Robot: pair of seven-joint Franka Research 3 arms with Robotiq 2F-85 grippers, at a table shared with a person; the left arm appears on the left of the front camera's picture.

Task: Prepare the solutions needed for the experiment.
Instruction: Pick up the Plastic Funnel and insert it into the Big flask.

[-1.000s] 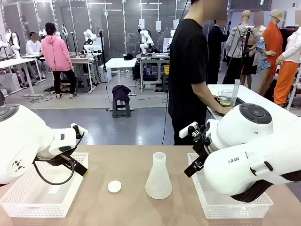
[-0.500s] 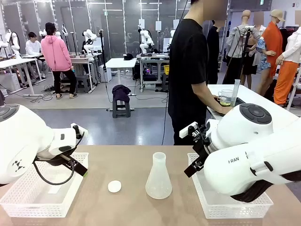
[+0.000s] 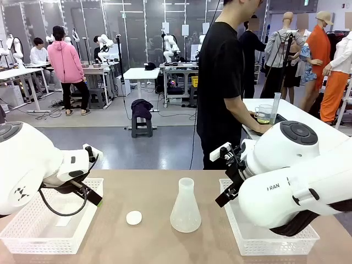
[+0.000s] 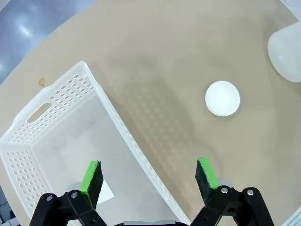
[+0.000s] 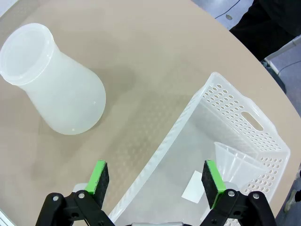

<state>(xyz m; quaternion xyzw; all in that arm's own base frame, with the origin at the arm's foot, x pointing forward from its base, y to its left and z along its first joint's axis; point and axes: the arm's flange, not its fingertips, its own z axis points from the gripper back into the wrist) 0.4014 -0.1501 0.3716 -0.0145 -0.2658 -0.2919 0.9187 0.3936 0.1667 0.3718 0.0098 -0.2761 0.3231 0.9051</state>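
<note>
Two claws, my left gripper [image 4: 148, 174] and right gripper [image 5: 157, 176], are hanging wide open, empty | conical flask [image 5: 51, 82] is standing upright, nearer my right | solutions [image 3: 264, 119] seemingly sitting in beaker [image 3: 264, 110] beside person [image 3: 220, 82], well beyond my right arm.

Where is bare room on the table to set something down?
Best: the far table strip behind the flask and stopper. Also bare: between the left basket and stopper. Tighter: between flask and right basket, beside the right arm.
</note>
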